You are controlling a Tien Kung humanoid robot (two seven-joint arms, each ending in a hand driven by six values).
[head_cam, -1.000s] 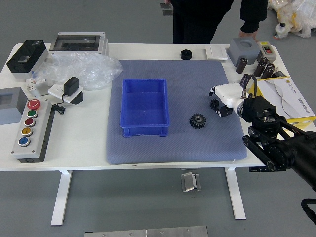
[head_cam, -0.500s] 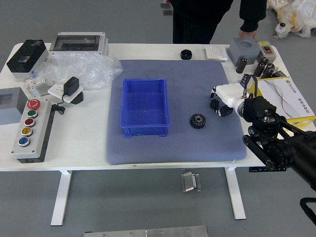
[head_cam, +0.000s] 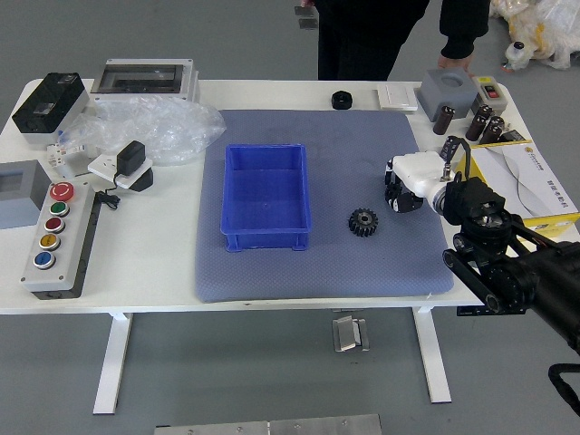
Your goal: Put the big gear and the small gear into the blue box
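"What's new?"
"My right hand point(head_cam: 420, 176) just squeezed in and pinches the small gear point(head_cam: 392, 193)."
"And the big gear point(head_cam: 363, 222)?"
"On the mat point(head_cam: 335, 274). I can likely lift the small one to the blue box point(head_cam: 267, 241) next."

button panel point(head_cam: 63, 240), crumpled clear plastic point(head_cam: 163, 130), black box point(head_cam: 51, 103), yellow-edged case point(head_cam: 524, 180)
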